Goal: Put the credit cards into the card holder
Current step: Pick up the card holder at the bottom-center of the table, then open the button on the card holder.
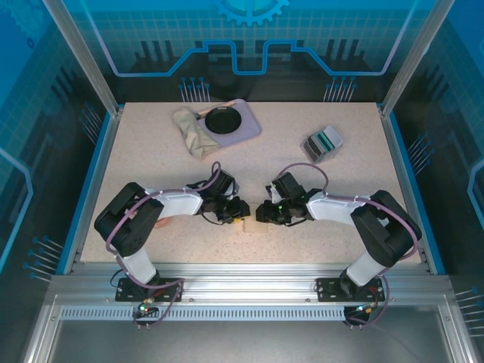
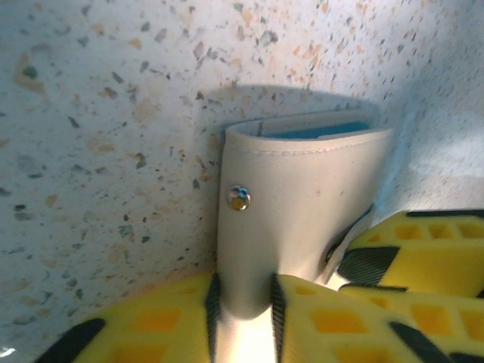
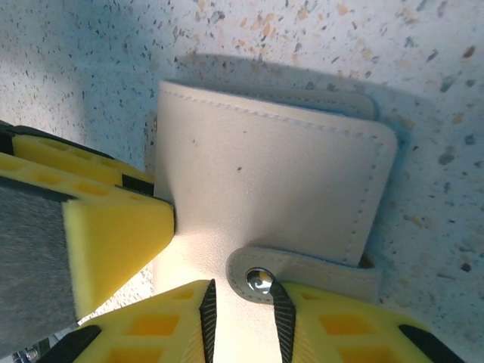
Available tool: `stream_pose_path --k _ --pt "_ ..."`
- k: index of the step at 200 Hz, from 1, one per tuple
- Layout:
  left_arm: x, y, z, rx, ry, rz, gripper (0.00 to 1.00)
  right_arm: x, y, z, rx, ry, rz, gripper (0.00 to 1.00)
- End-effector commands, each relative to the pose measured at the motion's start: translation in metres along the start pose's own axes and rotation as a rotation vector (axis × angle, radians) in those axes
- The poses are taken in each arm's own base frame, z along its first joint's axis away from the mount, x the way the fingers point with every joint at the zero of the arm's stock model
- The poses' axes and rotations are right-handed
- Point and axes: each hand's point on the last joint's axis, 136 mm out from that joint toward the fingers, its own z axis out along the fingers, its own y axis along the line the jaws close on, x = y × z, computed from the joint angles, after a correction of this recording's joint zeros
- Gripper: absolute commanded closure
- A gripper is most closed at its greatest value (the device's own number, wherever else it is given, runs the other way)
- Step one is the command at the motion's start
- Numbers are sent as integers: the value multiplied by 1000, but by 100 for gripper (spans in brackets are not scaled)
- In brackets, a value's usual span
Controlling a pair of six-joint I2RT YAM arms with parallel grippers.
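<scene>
The tan card holder (image 2: 302,204) is folded, its snap dot facing the left wrist camera and a teal card edge (image 2: 325,130) peeking from its top. My left gripper (image 2: 242,318) is shut on its lower fold. In the right wrist view the card holder (image 3: 265,181) lies closed, and my right gripper (image 3: 240,325) is part open over it beside the strap's snap (image 3: 259,280). From above, the left gripper (image 1: 240,212) and right gripper (image 1: 262,212) meet over the holder (image 1: 250,224). More credit cards (image 1: 327,139) stand upright in a grey tray (image 1: 314,149).
A purple tray (image 1: 246,125) with a black dish sits at the back, and a crumpled beige cloth (image 1: 192,130) lies beside it. The grey card tray is at the back right. Blue rails edge the speckled table.
</scene>
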Motion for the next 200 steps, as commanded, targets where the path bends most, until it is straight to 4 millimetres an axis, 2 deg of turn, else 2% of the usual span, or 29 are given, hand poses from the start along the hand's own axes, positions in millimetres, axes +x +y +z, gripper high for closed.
stream_pose_path --k 1,19,43,78,99,119,161,163,167,193,200 --pt "8 -22 2 98 39 59 83 6 -23 6 72 9 41 70" --pt "7 -27 -3 107 22 72 91 2 -20 -1 82 -6 29 68" --pt "5 -32 -11 119 -10 94 97 -7 -20 -20 153 -50 -16 64" --pt "2 -41 -21 143 -45 115 100 -14 -25 -38 299 -77 -116 58" --pt "2 -44 -22 150 -45 118 100 -15 -24 -38 329 -70 -146 55" --pt "2 -44 -21 151 -43 116 100 -13 -15 -33 301 -64 -162 51" --pt "3 -48 -18 155 -38 118 100 -1 -6 -15 258 -11 -183 45" --pt "2 -48 -18 156 -39 117 100 -7 2 -16 246 -24 -189 45" --pt "3 -47 -17 154 -36 116 100 -8 4 -15 244 -23 -192 45" --pt "3 -49 -17 158 -37 116 100 -6 -9 -12 342 -14 -194 45" --pt "4 -49 -18 159 -38 118 100 -8 -18 -13 389 -21 -187 47"
